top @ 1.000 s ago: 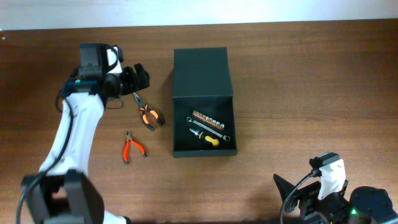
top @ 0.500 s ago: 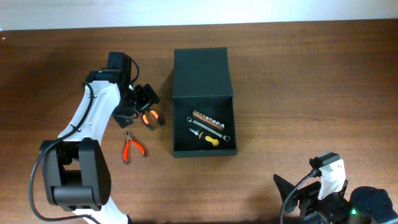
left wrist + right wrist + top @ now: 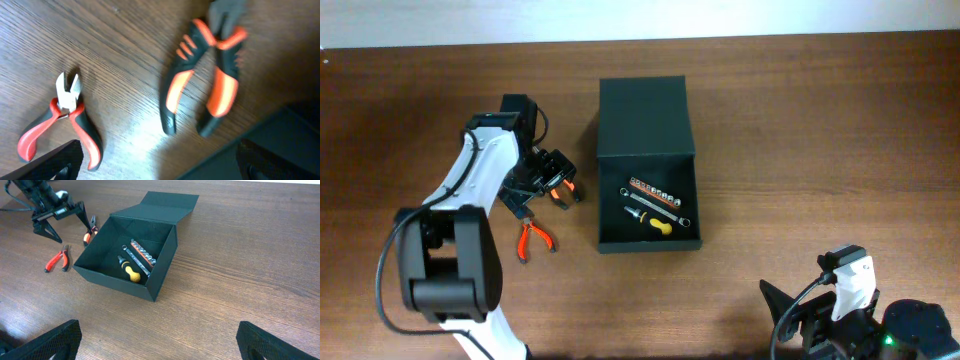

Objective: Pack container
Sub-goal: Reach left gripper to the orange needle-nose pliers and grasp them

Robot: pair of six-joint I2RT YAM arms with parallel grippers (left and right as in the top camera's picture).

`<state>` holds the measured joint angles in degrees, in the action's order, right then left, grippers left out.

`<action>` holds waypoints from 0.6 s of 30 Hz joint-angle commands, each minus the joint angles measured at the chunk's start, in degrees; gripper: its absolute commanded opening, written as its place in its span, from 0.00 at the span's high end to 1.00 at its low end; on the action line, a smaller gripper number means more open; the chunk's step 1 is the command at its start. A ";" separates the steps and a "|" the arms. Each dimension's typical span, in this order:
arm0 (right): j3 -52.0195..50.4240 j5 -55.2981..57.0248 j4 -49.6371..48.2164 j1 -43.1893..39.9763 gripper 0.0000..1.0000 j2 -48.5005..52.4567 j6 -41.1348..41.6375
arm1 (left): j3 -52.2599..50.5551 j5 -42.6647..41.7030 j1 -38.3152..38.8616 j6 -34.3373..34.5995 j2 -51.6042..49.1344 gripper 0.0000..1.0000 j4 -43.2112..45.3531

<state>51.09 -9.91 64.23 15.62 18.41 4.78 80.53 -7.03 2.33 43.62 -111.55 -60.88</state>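
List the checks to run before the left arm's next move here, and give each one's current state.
1. Lid of the container open: ok.
2. The left pincer open: ok.
3. The left pincer above the orange-black pliers: ok.
4. Pincer low enough for a grasp: not yet.
5. Bare floor left in the container beside the screwdriver: ok.
6. The right pincer apart from the container: ok.

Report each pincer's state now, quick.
Left pincer: open, holding nothing, over the orange-black pliers.
Right pincer: open, empty.
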 commanded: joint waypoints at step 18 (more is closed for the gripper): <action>-0.04 0.70 -0.17 -0.37 0.01 -0.44 0.63 | 1.16 -0.22 -2.40 2.21 -5.99 0.10 2.67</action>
<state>51.09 -9.91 64.25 15.62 18.41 4.75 80.53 -7.05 0.23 45.10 -116.55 -58.52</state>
